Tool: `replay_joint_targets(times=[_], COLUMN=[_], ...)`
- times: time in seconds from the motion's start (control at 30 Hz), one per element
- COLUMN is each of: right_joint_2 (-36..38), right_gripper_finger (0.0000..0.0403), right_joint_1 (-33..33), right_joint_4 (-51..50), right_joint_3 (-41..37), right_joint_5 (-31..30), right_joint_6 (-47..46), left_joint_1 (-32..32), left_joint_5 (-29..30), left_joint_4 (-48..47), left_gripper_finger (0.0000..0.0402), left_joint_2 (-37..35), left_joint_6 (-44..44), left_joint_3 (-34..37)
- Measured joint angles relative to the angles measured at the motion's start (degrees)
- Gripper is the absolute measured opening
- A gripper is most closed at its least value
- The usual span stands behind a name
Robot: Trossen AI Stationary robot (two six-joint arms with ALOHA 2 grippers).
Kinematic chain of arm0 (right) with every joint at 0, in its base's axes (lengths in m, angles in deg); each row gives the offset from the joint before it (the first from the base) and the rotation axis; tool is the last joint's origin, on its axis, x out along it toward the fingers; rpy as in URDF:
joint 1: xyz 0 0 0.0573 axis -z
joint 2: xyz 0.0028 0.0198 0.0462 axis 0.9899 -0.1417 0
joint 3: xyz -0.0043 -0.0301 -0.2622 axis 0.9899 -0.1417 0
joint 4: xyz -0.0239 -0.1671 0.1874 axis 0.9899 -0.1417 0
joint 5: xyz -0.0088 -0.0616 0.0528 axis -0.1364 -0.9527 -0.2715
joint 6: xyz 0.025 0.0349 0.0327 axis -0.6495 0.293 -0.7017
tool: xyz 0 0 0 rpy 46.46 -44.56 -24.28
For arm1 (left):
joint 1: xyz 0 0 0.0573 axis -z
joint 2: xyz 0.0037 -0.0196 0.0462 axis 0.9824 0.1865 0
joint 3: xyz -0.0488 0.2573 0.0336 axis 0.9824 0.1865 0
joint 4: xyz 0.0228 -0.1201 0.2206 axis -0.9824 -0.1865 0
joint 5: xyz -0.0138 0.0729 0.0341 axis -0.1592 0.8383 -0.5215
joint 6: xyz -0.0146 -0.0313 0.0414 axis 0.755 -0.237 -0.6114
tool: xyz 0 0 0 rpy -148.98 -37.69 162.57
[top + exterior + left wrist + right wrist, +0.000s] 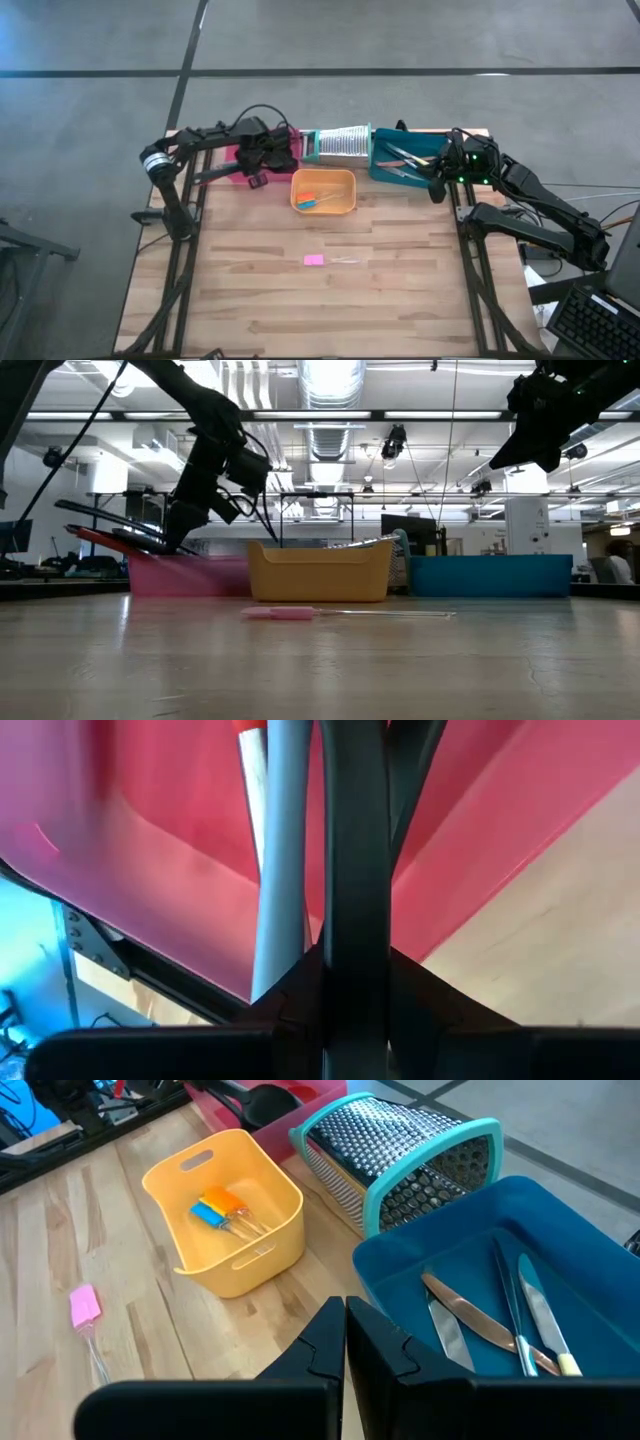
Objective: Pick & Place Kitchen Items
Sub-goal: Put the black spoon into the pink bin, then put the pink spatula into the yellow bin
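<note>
My left gripper (262, 165) is above the pink tray (232, 155) at the table's far left, shut on a long black utensil (350, 860). A grey handle (285, 870) and a red-and-white piece (250, 740) lie beside it over the tray. In the low view, long black and red utensils (100, 530) stick out past the tray's (190, 575) left end. A small pink piece (314, 260) with a clear handle lies on the bare table. My right gripper (345, 1335) hangs shut near the teal tray (385, 170), touching nothing. My left gripper pinches the black utensil's long handle (350, 920) between its two fingers. The fingers slant steeply down from above, over the pink tray. The handle runs straight out ahead of the fingers. The gripper hides whether the utensil's far end rests in the tray.
An orange-yellow tray (323, 192) holds small blue and orange pieces (220, 1210). A ribbed silver grater (335, 145) in a teal frame lies between the pink and teal trays. Knives (480, 1325) lie in the teal tray. The near half of the wooden table (330, 310) is bare.
</note>
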State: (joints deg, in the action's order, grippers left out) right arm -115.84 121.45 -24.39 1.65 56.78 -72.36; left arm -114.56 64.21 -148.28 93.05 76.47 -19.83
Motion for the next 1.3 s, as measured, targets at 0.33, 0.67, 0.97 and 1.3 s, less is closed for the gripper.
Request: replay_joint_targets(times=[0.33, 0.67, 0.97, 1.3], right_joint_2=[-0.01, -0.01, -0.01, 0.01], right_gripper_finger=[0.0008, 0.0008, 0.0008, 0.0008], right_joint_1=[0.0, 0.0, 0.0, 0.0], right_joint_4=[0.04, 0.22, 0.31, 0.83], right_joint_3=[0.0, 0.0, -0.2, -0.31], right_joint_5=[-0.02, -0.07, -0.11, -0.17], right_joint_6=[0.0, 0.0, 0.0, 0.02], left_joint_1=[0.0, 0.59, 7.77, 24.67], left_joint_5=[0.84, 0.24, 0.21, 0.69], left_joint_4=[-0.48, -5.35, -3.34, 3.6], left_gripper_finger=[0.0224, 0.0248, 0.025, 0.025], left_joint_2=[-0.01, -0.46, -8.87, -21.98], left_joint_6=[0.44, 3.15, 6.47, 13.44], left_joint_3=[0.99, -3.79, -7.36, -6.46])
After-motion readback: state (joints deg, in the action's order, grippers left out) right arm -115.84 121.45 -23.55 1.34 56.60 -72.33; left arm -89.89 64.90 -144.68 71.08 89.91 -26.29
